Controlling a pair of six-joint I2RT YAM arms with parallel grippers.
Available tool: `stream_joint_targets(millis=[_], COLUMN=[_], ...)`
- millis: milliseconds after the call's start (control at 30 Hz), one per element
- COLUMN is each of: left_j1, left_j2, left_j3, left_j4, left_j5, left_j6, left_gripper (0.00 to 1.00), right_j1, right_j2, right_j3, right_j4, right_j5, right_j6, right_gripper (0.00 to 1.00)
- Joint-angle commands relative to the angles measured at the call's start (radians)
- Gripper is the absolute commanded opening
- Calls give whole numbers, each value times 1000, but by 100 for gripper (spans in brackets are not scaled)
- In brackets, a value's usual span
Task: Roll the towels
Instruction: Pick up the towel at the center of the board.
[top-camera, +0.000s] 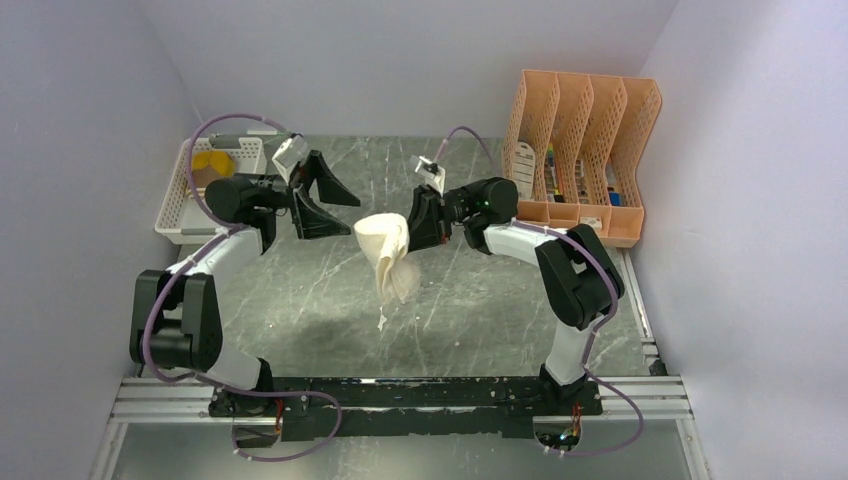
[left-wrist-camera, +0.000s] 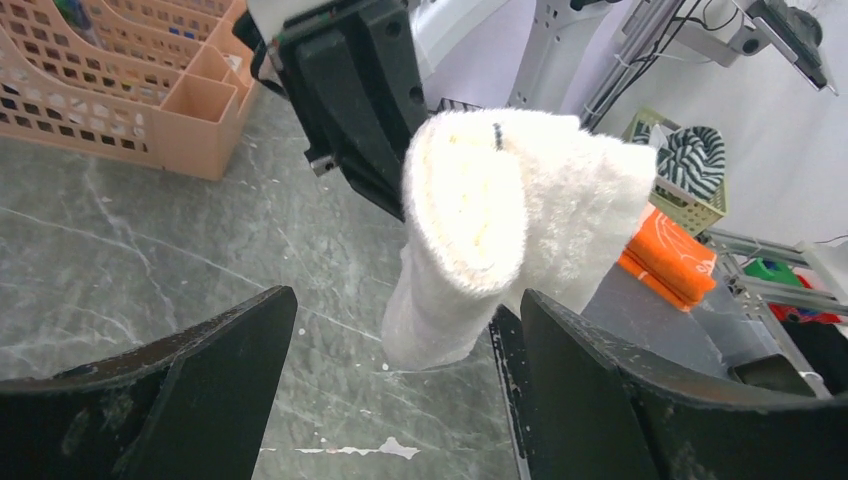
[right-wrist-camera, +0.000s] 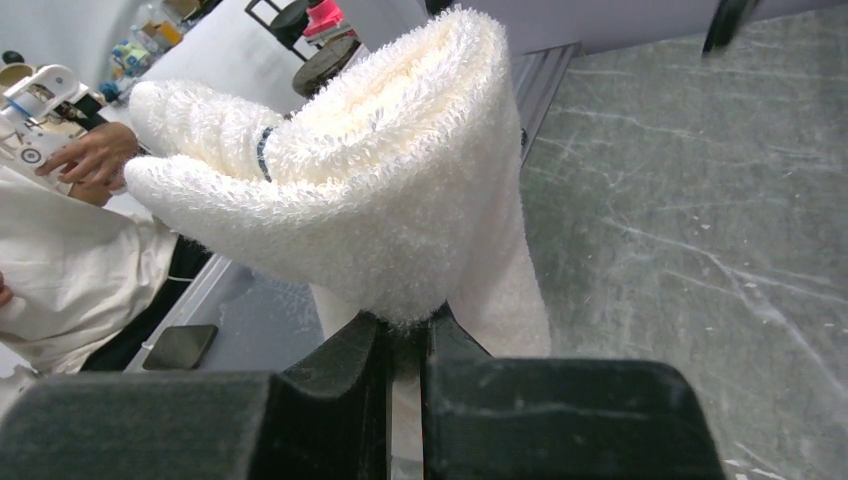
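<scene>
I have the cream towel (right-wrist-camera: 380, 200) up in the air, out in front of the peach file rack (top-camera: 585, 150) and toward my left of it, hanging clear above the table (top-camera: 480, 310). The right gripper (right-wrist-camera: 405, 335) is pinching it: both black fingers are pressed tight on a fold at its side, and the cloth bulges over them in a thick, loosely curled roll with one end drooping down. The pile is fluffy terry, soft and pale, with a small dark mark near the top of the roll. The left gripper (top-camera: 345, 215) sits on the far side of the towel from the rack, with its two broad, wedge-shaped black fingers spread wide and touching nothing. From its wrist camera the hanging roll fills the gap between them but lies beyond the tips. Nothing stands between that gripper and the towel. The rack is a rigid plastic lattice with four slanted slots holding a few small items I can't make out. At the opposite side of the table from the rack is a white basket (top-camera: 190, 195) with slotted walls, and the yellow and brown towel (top-camera: 212, 165) lies inside it, well apart from both grippers. The tabletop is grey marble-patterned, smooth, with scattered white flecks.
</scene>
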Motion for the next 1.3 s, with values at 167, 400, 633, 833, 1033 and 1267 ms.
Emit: stream_joint_targets(millis=[167, 400, 633, 833, 1033, 1267], left_j1=[-107, -138, -138, -153, -166, -165], left_j2=[66, 16, -38, -27, 5, -14], left_j3=[80, 59, 24, 5, -17, -66], left_j4=[395, 395, 394, 395, 395, 361], left_j5=[-12, -20, -8, -40, -142, -220], left_j6=[-33, -31, -50, -57, -39, 13], left_gripper=[95, 95, 95, 95, 95, 95], right_j1=[-3, -19, -95, -111, -111, -109], right_j2=[20, 92, 125, 137, 110, -15], right_j3=[140, 228, 251, 254, 242, 241], right_j4=[317, 317, 317, 316, 86, -557], right_j5=[-4, 37, 122, 166, 242, 378], right_j6=[17, 32, 49, 58, -109, -554], right_gripper=[0, 0, 0, 0, 0, 0])
